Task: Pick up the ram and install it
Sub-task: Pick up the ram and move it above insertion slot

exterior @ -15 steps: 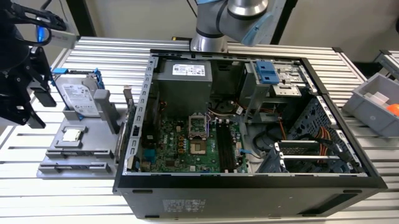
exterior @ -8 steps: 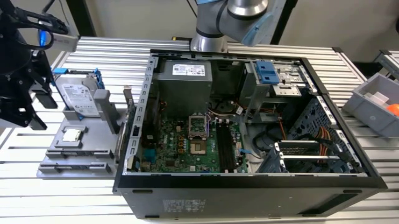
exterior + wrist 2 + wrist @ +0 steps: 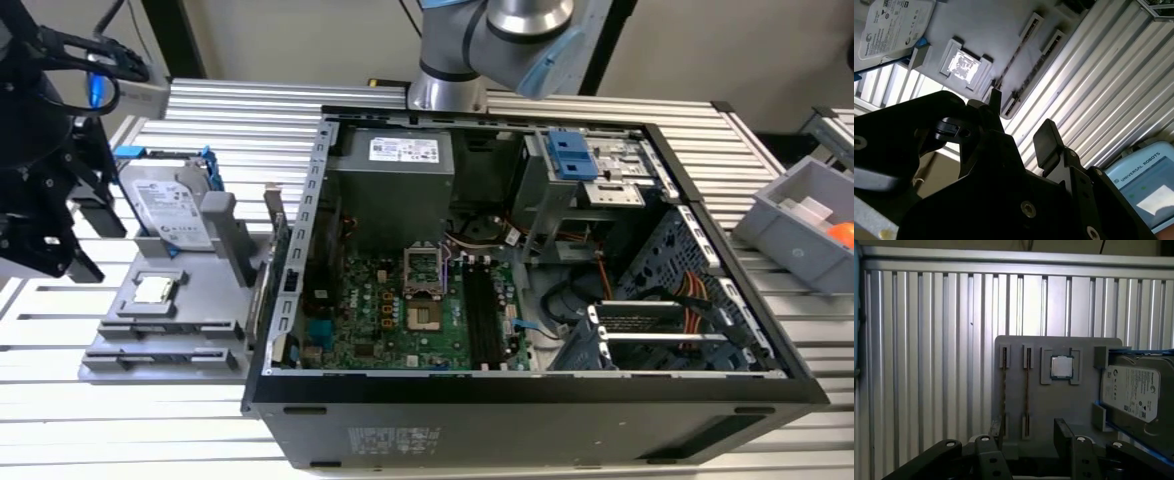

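grey flat holder has two thin rams edgewise in their slots; black jaws spread, empty.

A white label with dark print covered the hard drive; its lines were too small to read. Another white printed label sat on the power supply. A small grey sticker with fine print stood on the case, on its outer wall. Dark lettering ran along the pendant, above its screen. Marks on the CPU could not be read.
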Controlling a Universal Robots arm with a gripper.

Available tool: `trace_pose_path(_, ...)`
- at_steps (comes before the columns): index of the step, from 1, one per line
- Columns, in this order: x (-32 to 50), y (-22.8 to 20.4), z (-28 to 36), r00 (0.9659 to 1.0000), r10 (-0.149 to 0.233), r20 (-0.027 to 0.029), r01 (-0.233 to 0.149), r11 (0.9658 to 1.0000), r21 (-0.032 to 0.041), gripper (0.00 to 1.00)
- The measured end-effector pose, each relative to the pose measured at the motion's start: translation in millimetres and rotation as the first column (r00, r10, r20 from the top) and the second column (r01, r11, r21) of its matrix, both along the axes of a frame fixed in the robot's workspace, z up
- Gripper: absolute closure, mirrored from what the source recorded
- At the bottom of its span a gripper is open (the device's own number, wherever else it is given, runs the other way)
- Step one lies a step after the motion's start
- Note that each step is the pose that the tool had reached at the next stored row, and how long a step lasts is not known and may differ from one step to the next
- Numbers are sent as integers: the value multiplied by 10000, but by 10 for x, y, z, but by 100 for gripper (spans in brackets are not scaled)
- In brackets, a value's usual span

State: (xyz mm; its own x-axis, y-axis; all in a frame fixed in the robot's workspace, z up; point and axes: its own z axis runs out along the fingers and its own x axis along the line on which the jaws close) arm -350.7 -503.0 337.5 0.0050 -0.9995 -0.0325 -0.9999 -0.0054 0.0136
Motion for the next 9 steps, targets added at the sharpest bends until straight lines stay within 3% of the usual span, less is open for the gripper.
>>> trace_pose_path(9, 0, 0, -70, 10000, 1, 0, -1, 10000, 0, 0)
